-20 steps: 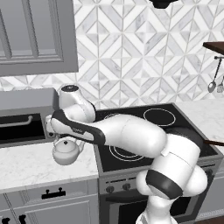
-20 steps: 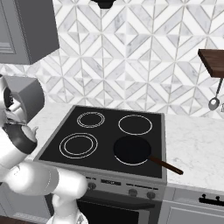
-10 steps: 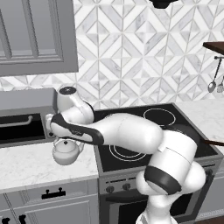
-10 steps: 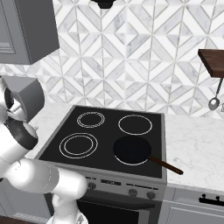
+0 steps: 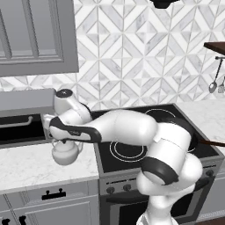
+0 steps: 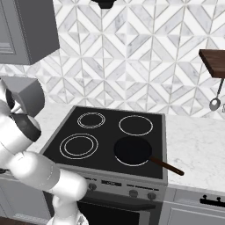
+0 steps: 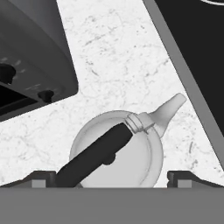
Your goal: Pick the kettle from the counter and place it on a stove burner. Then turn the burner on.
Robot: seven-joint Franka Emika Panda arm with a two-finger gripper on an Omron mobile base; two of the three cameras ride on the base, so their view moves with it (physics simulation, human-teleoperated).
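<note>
The pincer [image 7: 112, 177] hangs directly above the kettle [image 7: 117, 149], its two dark fingertips [image 7: 41, 178] spread wide, one on each side of the kettle's round body and touching nothing. Seen from the hand, the kettle's dark arched handle [image 7: 94, 155] runs slantwise across the lid, and its short spout [image 7: 168, 111] points toward the cooktop's edge [image 7: 183, 74].

In the left base view the kettle [image 5: 65, 151] stands upright on the white marble desk [image 5: 30, 165], under the arm's wrist [image 5: 70, 127]. Just behind the kettle sits a dark microwave [image 5: 19, 125]; just beside the kettle, on its spout side, begins the black glass cooktop [image 5: 132, 149].

In the right base view the largest double-ringed stove burner [image 6: 78, 145] lies at the cooktop's near corner closest to the kettle's side. Beside that burner a black pan [image 6: 133, 150] rests on the next near ring, its handle [image 6: 166, 165] pointing away from the kettle's side.
</note>
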